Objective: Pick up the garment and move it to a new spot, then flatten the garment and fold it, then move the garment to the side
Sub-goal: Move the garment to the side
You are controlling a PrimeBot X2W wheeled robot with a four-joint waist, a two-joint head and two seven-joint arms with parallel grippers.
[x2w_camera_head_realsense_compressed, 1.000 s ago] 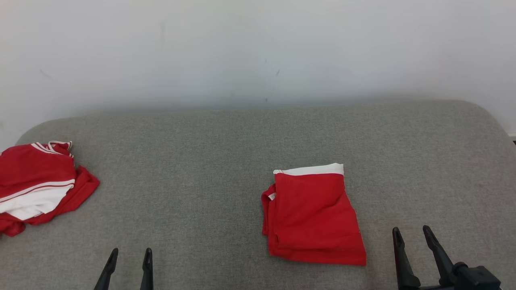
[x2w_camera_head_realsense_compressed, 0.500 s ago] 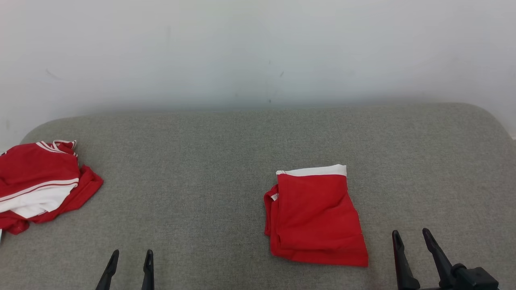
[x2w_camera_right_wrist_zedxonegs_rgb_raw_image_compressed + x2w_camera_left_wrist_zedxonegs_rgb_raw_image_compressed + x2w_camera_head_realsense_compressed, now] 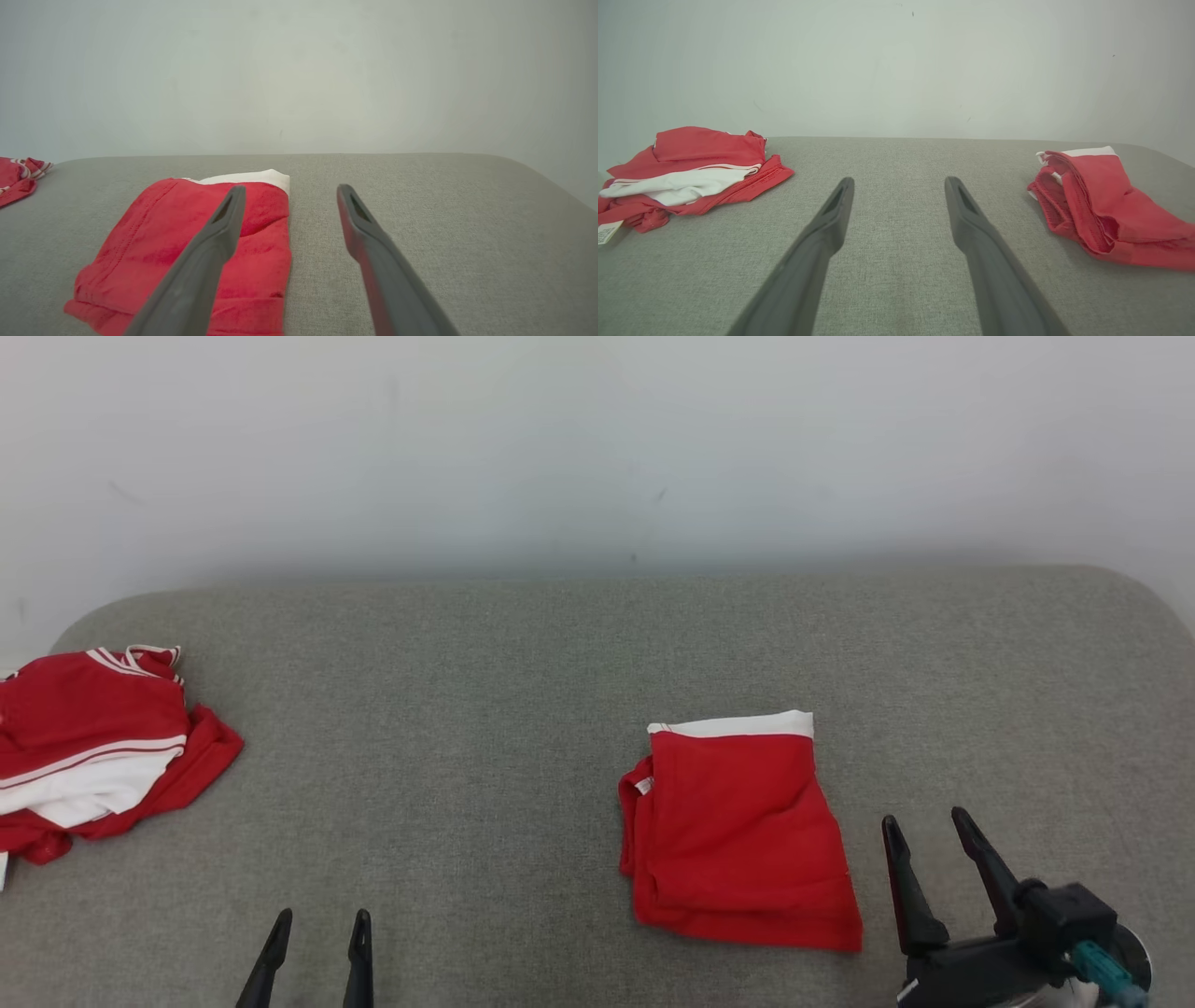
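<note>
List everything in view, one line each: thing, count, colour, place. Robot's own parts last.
folded garment: one, red with a white band at its far edge, lying right of centre on the padded surface.
crumpled heap: one, red with white stripes and a white panel, at the far left edge; number of pieces cannot be told.
padded surface: one, grey fabric, across the whole foreground.
wall: one, pale, behind the surface.
left gripper: one, dark, lower left, open and empty, over bare fabric.
right gripper: one, dark, lower right, open and empty, just right of the folded garment.
</note>
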